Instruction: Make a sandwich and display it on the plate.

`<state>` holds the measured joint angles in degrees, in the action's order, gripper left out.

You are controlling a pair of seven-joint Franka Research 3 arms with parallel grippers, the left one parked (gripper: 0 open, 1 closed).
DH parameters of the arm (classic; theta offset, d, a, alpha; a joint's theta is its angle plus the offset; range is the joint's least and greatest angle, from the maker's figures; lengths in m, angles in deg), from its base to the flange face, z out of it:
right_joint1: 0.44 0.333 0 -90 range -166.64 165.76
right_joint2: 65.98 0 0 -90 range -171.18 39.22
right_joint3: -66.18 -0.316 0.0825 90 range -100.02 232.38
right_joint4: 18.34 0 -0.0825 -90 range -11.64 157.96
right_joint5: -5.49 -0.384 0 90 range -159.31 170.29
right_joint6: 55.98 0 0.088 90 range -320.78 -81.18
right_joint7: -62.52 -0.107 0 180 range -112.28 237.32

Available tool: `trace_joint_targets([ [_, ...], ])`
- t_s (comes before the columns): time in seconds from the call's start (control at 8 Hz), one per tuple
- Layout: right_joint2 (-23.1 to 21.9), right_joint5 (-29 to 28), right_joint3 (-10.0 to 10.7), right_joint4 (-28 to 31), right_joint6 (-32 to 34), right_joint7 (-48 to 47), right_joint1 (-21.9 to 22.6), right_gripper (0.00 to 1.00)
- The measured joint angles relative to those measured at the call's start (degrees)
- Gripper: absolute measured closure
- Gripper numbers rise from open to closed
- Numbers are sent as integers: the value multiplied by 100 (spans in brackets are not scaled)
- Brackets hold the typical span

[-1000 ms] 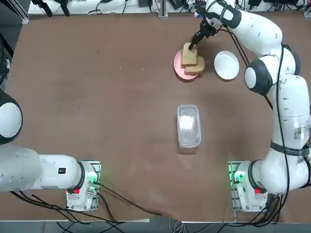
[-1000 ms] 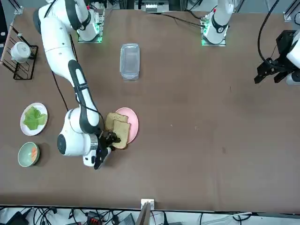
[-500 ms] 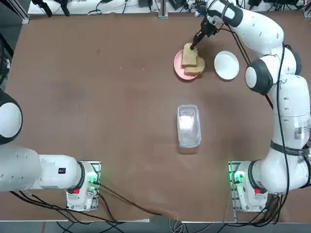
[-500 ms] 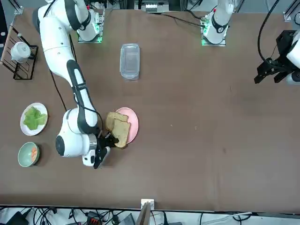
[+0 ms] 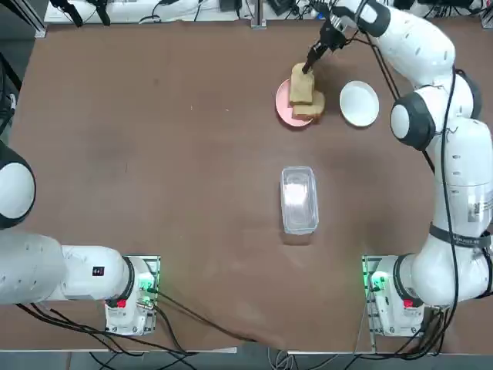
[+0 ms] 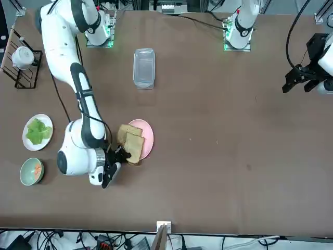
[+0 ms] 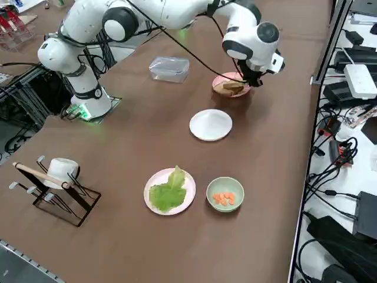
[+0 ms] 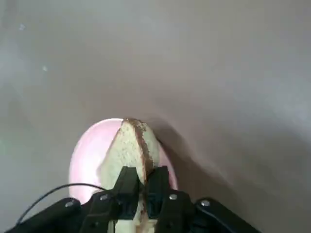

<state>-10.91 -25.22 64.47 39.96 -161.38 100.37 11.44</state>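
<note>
Right end effector (image 7: 254, 78) over pink plate (image 7: 230, 92) with bread slices (image 7: 231, 87), empty white plate (image 7: 211, 125) nearby

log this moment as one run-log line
arm: right | hand: shut on bread slice | slice: tilted up, over pink plate | second slice: on pink plate | white plate: bare | lettuce: untouched

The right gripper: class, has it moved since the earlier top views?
Yes. The right gripper, shut on a bread slice, has risen straight up a little, still over the pink plate.

The end effector (image 8: 144, 187) hides the lower edge of the bread slice (image 8: 127, 148).
</note>
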Motion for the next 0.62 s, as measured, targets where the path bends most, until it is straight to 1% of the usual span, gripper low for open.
trace_joint_targets([
  [0.12,-228,-9,0,-49,339,-176,-72,88],
  [0.25,-540,-158,3,-65,704,-393,-224,89],
  [0.38,-721,-392,18,-64,851,-596,-395,92],
  [0.5,-883,-562,27,-64,964,-863,-660,92],
  [0.62,-1027,-616,31,-63,1087,-1179,-981,92],
])
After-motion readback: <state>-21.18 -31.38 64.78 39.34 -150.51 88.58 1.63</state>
